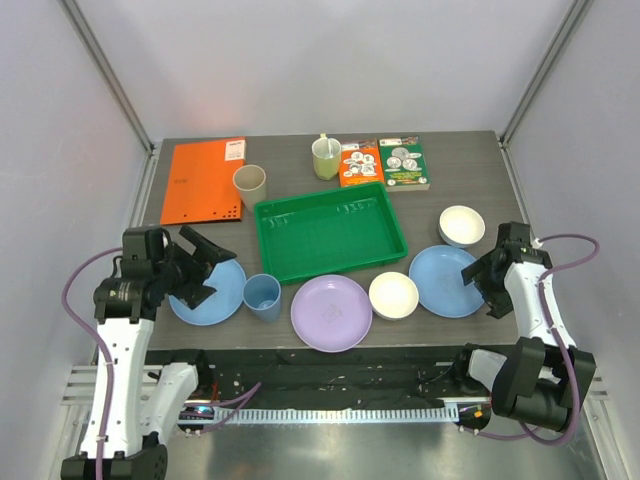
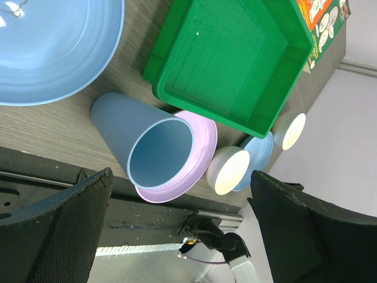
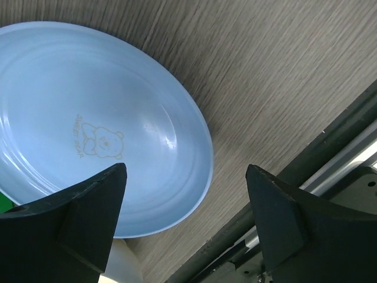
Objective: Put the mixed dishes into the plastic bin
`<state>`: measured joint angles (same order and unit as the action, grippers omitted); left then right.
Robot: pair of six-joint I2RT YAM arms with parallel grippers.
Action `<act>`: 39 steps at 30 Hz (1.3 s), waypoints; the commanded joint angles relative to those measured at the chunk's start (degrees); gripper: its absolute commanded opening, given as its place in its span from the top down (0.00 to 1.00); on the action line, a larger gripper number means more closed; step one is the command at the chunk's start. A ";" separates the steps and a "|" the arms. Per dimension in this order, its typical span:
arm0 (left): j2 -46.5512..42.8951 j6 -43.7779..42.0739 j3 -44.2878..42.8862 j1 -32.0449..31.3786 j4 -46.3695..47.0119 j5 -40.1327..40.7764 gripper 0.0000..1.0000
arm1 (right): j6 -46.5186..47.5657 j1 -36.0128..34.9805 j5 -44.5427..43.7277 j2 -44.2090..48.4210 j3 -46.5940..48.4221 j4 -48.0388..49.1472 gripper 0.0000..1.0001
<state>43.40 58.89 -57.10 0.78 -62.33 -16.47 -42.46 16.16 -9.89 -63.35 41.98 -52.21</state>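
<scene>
While jaws gape empty, right plate lies below right pair (left plate near left).

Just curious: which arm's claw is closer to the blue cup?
Left. The left gripper is over the light blue plate beside the blue cup; the right gripper is far off at the opposite side.

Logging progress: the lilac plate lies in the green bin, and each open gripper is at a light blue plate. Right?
No. The top view shows the lilac plate on the table in front of the green bin, not in it. Rest holds: open left gripper at the left blue plate, open right gripper at the right blue plate.
</scene>
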 commanded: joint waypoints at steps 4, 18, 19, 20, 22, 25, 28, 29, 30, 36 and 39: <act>-1.21 -1.15 0.15 -0.25 2.03 -0.76 0.02 | -0.35 1.06 1.89 -3.09 -0.66 2.37 0.13; -3.41 -2.03 0.85 -0.16 0.63 1.96 0.02 | -1.75 1.85 0.84 -4.68 -3.92 2.55 0.28; -3.41 -2.20 0.50 -0.25 0.36 2.14 0.02 | -2.19 1.94 0.75 -4.85 -3.83 2.55 0.30; -3.32 -2.38 0.41 -0.25 -0.16 2.67 0.02 | -2.10 1.86 0.66 -5.02 -3.83 2.46 0.37; -3.32 -2.64 -0.03 -0.16 -0.25 2.93 0.02 | -2.63 1.86 0.05 -5.29 -3.48 1.76 0.42; -3.23 -3.08 -0.90 -0.25 -0.69 3.37 0.02 | -2.98 1.86 -1.18 -5.90 -2.16 0.44 0.45; -3.32 -3.52 -1.52 -0.25 -1.48 4.16 0.02 | -2.72 1.94 -1.80 -7.05 -1.90 0.35 0.45; -3.23 -3.61 -1.52 -0.16 -1.66 4.34 0.02 | -2.81 1.94 -1.80 -7.31 -1.81 0.52 0.45; -3.23 -3.70 -1.61 -0.25 -1.75 4.51 0.02 | -2.89 1.94 -1.97 -8.09 -1.90 0.61 0.46; -3.23 -3.44 -1.61 -0.25 -1.31 4.52 0.02 | -3.42 1.94 -2.50 -9.69 -1.81 1.23 0.85; -3.32 -3.00 -1.09 -0.25 -0.69 4.69 0.02 | -3.86 2.03 -2.85 -9.07 -1.11 0.09 0.93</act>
<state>40.47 56.53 -56.88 0.75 -64.12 -12.45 -44.86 17.82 -10.17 -72.97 39.20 -51.44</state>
